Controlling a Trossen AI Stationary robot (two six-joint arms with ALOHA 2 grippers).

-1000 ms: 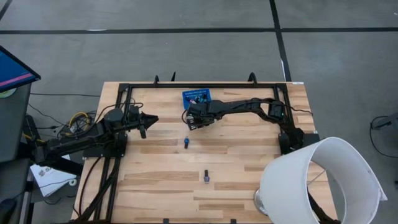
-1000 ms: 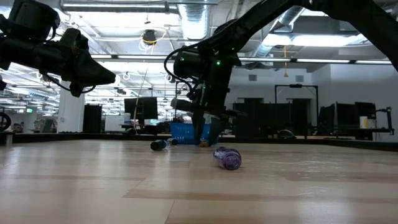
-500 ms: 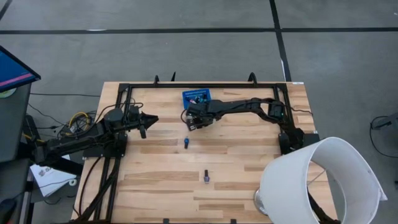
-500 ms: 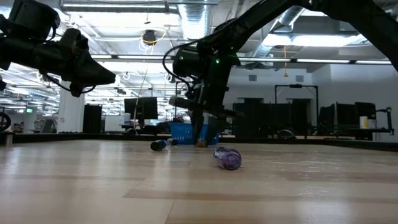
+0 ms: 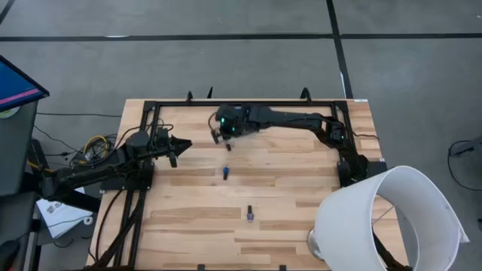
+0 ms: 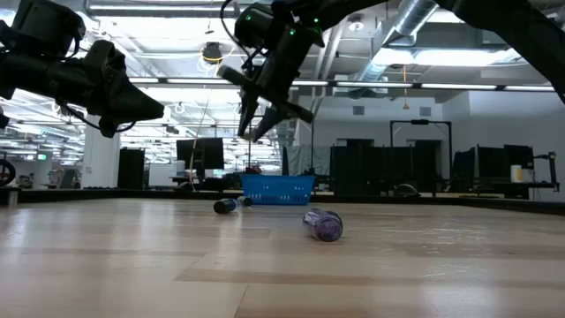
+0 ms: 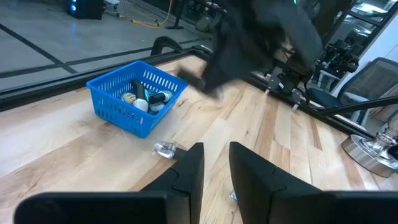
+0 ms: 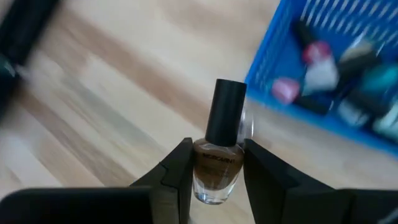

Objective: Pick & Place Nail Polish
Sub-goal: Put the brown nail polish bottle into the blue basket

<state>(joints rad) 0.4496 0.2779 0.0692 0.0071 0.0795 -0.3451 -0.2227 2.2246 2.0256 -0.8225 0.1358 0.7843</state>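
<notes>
My right gripper (image 8: 217,149) hangs high above the table (image 5: 301,188), close to the blue mesh basket (image 6: 276,188), shut on a brown nail polish bottle (image 8: 216,168) with a black cap. The basket holds several more bottles (image 7: 142,94). A blue bottle (image 5: 225,173) and a purple one (image 5: 249,214) lie on their sides on the bare wood; the low view shows them too, blue (image 6: 225,206) and purple (image 6: 325,225). A small clear bottle (image 7: 165,149) lies near the basket. My left gripper (image 7: 216,171) waits at the table's left, its fingers a narrow gap apart with nothing between them. My right gripper pinches the brown bottle's glass body (image 8: 216,177) between its two fingers, one on each side. The black cap (image 8: 225,115) sticks out past the finger ends. The fingers slant down from the table's right. The bottle is lifted clear of the table.
A black frame rail (image 5: 241,104) runs round the far part of the table. A large white lampshade (image 5: 388,218) stands at the near right corner. Bare wood lies between the two loose bottles and the near edge.
My right gripper has risen well off the table beside the basket and drawn a little toward the far edge, tipping as it went. The brown bottle, which lay on the wood under it, has gone up with it and hangs clear.
</notes>
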